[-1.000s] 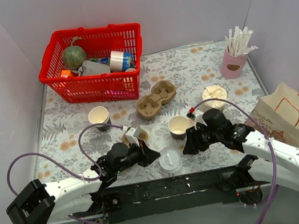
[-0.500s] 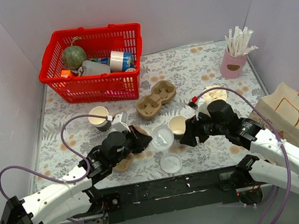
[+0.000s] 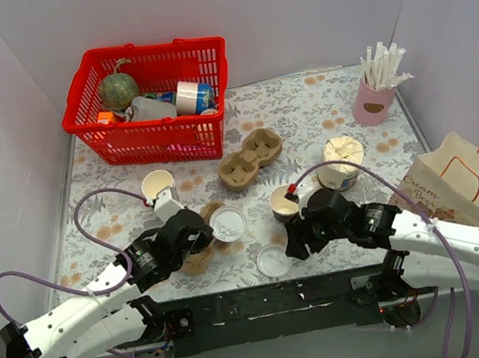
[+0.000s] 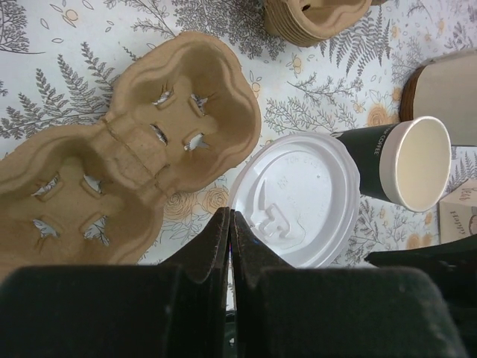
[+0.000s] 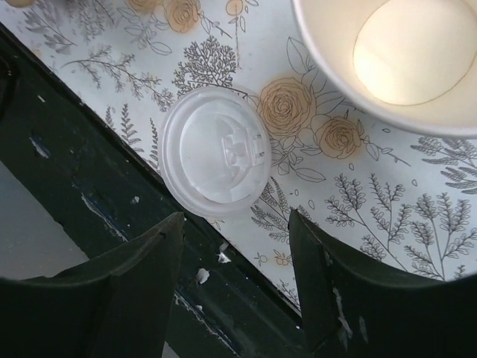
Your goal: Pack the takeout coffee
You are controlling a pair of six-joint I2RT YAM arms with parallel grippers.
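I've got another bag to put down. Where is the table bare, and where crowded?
Bare: the far strip between the basket and straw holder, behind the carrier; the left edge in front of the basket. Crowded: the near middle, with the left gripper on a lid, the open cup and the right gripper. The bag takes the right edge.

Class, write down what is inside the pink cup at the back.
White paper-wrapped straws stand in the pink cup; its wall hides their lower ends and the bottom.
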